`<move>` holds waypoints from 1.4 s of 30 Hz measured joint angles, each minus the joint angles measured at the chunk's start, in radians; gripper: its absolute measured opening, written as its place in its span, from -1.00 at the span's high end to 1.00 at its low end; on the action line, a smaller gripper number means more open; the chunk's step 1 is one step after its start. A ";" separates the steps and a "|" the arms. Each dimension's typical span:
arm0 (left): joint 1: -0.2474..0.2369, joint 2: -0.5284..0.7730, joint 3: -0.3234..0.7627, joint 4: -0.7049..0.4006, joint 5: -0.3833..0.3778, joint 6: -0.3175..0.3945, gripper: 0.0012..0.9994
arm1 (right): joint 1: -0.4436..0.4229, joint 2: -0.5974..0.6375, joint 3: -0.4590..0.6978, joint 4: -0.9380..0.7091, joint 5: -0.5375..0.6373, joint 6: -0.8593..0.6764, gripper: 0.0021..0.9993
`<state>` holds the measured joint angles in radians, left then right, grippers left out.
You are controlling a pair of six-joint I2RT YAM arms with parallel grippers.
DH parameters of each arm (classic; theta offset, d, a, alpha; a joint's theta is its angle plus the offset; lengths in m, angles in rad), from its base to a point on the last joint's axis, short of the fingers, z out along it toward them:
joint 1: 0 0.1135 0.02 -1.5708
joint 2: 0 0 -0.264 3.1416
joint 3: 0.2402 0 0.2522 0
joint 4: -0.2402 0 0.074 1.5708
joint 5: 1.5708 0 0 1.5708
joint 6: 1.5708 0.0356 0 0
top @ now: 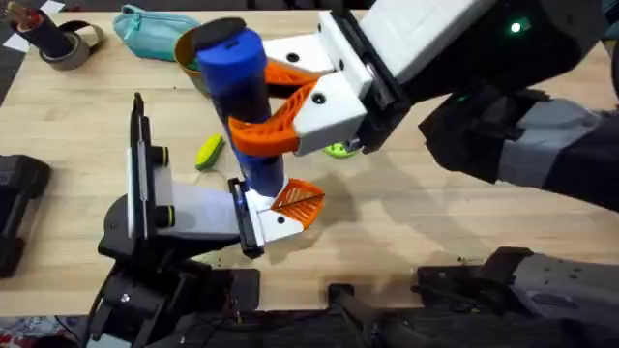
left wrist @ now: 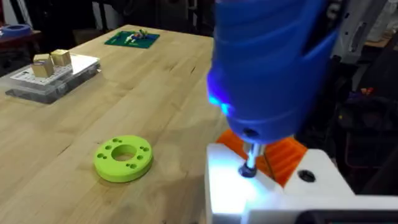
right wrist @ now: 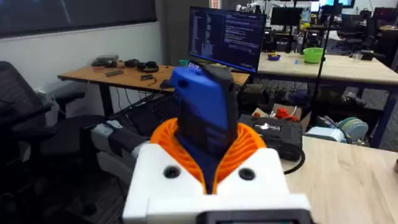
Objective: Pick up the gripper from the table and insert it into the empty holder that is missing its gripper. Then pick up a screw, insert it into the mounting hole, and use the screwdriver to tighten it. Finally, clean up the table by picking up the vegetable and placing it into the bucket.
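My right gripper [top: 255,102] is shut on the blue screwdriver [top: 240,72], with ribbed orange jaws around its body; the right wrist view shows the same grip [right wrist: 208,146]. The screwdriver stands nearly upright. Its metal tip [left wrist: 249,163] rests on the white holder [left wrist: 267,193] at the end of my left arm [top: 145,208]. The orange latticed gripper [top: 299,204] sits in that holder [top: 274,224], just beside the tip. The yellow-and-green vegetable [top: 209,152] lies on the table behind the left arm. The ochre bucket [top: 186,48] shows partly behind the screwdriver's cap.
A green round disc [left wrist: 123,158] lies flat near the holder, partly under the right gripper in the overhead view. A teal pouch [top: 153,29] and a tape roll [top: 66,44] lie at the table's far left. A clear box with wooden blocks [left wrist: 53,74] stands farther off.
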<state>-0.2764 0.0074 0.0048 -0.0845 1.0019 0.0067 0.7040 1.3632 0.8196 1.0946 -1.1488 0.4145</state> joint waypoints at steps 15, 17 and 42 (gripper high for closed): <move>0.000 0.000 0.000 0.000 0.000 0.000 0.98 | -0.008 0.000 0.000 0.000 -0.002 0.004 0.93; 0.000 0.000 0.000 0.000 0.000 0.000 0.98 | -0.012 0.000 0.000 0.000 -0.004 0.004 0.92; 0.000 0.000 0.000 0.000 0.000 0.000 0.98 | -0.015 0.000 -0.028 0.035 -0.004 0.012 0.93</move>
<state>-0.2764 0.0074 0.0048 -0.0845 1.0019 0.0067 0.6892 1.3632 0.7914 1.1294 -1.1530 0.4268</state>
